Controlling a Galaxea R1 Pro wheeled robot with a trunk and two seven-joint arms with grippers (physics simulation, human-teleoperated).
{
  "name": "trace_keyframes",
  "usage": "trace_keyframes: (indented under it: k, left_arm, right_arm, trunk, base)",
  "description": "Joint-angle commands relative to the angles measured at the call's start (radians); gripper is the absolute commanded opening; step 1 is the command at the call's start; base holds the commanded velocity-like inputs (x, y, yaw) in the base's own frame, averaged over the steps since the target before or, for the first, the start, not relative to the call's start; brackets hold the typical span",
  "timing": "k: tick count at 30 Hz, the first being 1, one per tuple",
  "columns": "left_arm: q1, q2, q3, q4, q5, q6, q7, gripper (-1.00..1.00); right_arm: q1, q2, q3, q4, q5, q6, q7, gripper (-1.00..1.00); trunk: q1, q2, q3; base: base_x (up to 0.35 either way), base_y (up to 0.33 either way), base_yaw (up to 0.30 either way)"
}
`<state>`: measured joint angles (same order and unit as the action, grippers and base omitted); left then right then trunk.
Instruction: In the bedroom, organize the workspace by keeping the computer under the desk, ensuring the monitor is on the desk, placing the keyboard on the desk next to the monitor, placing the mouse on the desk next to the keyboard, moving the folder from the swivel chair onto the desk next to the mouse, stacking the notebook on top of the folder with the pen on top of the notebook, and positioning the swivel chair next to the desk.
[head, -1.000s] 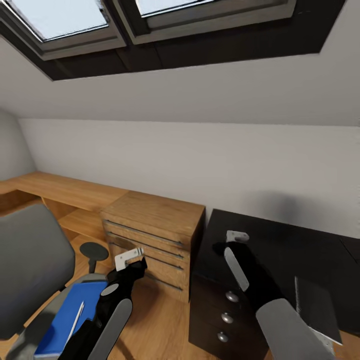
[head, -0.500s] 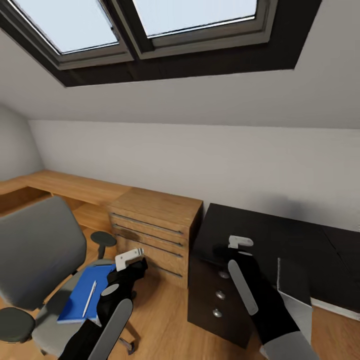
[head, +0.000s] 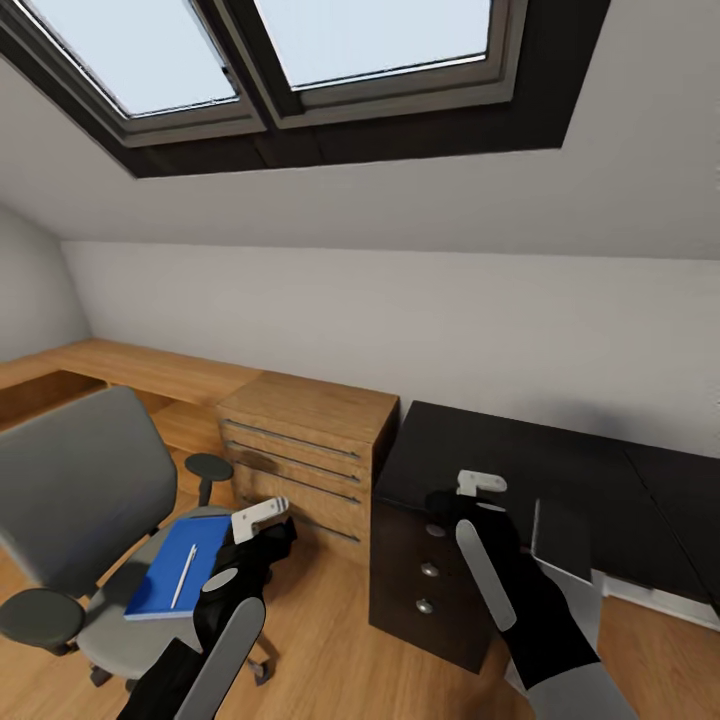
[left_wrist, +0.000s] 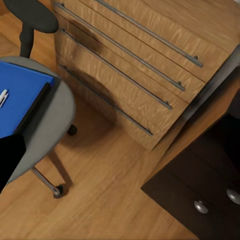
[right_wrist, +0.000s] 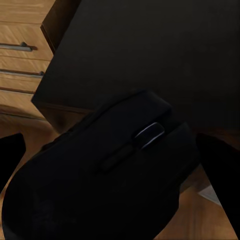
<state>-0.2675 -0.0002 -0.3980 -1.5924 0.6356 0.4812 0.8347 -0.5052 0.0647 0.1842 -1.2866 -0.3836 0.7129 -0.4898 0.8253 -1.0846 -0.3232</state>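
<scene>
My right hand (right_wrist: 120, 190) pinched the mouse (right_wrist: 107, 182) over the bench (head: 520, 455), frame centre; left hand (head: 262, 517): couldn't tell its state.

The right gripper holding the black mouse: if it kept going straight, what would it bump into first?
Probably the glossy black desk top. The right gripper, carrying the black oval mouse, points at that surface, though depth is hard to judge.
</scene>
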Motion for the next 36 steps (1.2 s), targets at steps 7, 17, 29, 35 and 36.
trace_keyframes:
  k: [7,17,29,35,36]
  left_arm:
    - [-0.001,0.0,-0.003,0.018,0.004,0.004,0.006,1.0]
    - [0.001,0.003,-0.036,0.053,0.006,0.002,0.007,1.0]
    - [0.004,0.033,-0.055,0.433,0.003,-0.028,-0.173,1.0]
    - [0.004,0.043,-0.075,0.629,-0.005,-0.242,-0.342,1.0]
    - [0.004,0.044,-0.09,0.655,-0.006,-0.278,-0.353,1.0]
  right_arm:
    - [-0.001,-0.002,0.001,0.0,-0.011,0.0,-0.01,-1.0]
    - [0.0,-0.003,0.0,-0.004,-0.011,-0.001,-0.011,-1.0]
    - [0.001,-0.006,0.001,-0.004,-0.003,-0.001,-0.013,-1.0]
    - [0.001,-0.006,0.002,-0.005,-0.001,0.003,-0.014,-1.0]
    - [0.001,-0.006,0.002,-0.005,0.0,0.003,-0.016,-1.0]
  trunk:
    - [0.0,-0.001,0.006]
    - [0.0,-0.001,0.018]
    - [0.0,-0.001,0.031]
    - [0.0,-0.001,0.035]
    - [0.0,-0.001,0.035]
  base:
    - [-0.011,0.0,-0.168]
    - [-0.131,0.0,-0.223]
    - [-0.003,0.0,-0.241]
    - [0.0,0.0,-0.264]
    - [0.0,0.0,-0.25]
